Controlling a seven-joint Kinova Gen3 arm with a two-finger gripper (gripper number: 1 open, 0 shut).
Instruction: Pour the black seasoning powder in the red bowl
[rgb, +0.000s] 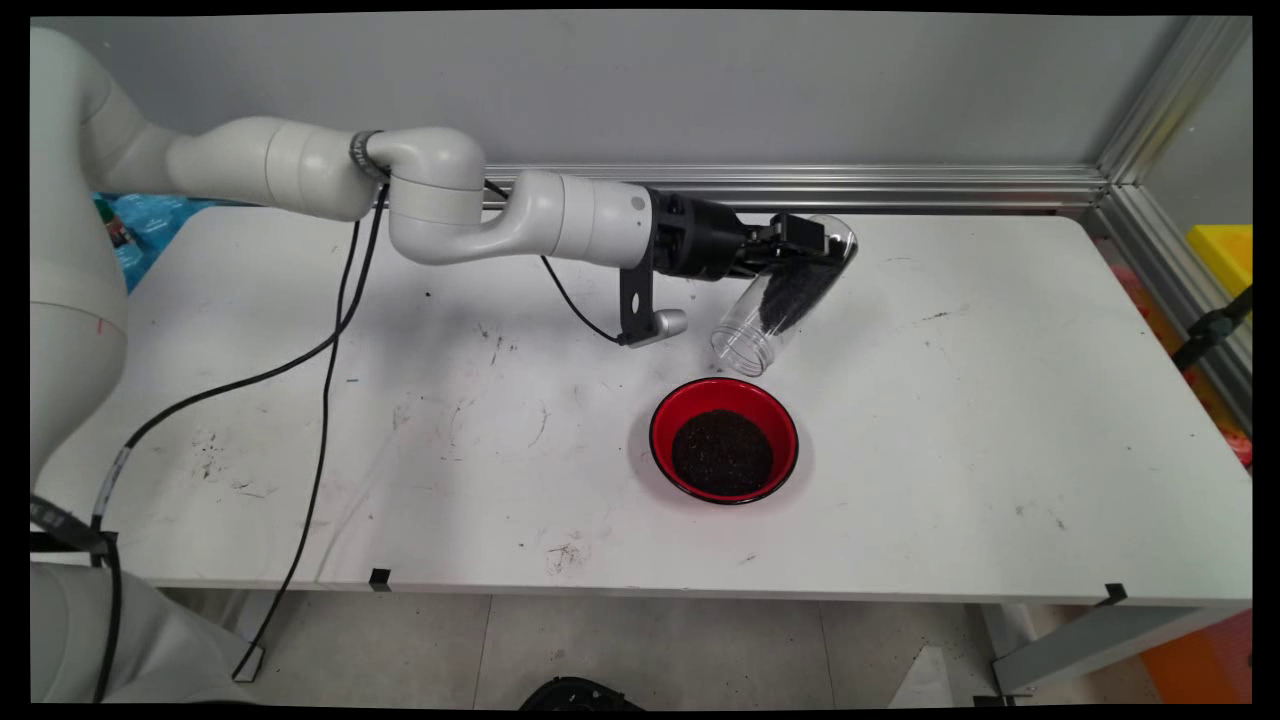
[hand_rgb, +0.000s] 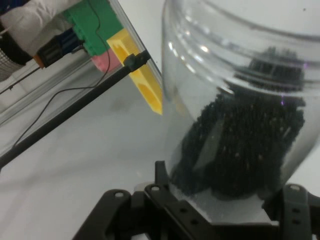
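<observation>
— Dark granules press against the clear wall right in front of my hand camera. What am I carrying?

— A clear plastic jar, tipped well over, its open mouth pointing down and toward the table's near side. My gripper is clamped across the jar near its closed base, one finger on each side, with nothing else in the grasp.

— Where does it hang?

— Above the white table, with the mouth just behind and above the red bowl. The bowl already has a heap of the same dark grains in its middle.

— How does the jar handle, as I judge it?

— Light and stiff, but smooth-walled, so probably slippery. The loose fill slides as it tilts, and its weight would shift toward the mouth. A hold low on the body, near the base, seems sound to me; a harder squeeze might dent thin plastic.

— Anything else about?

— A black cable trails over the table's left part, and aluminium rails run along the back edge.
</observation>
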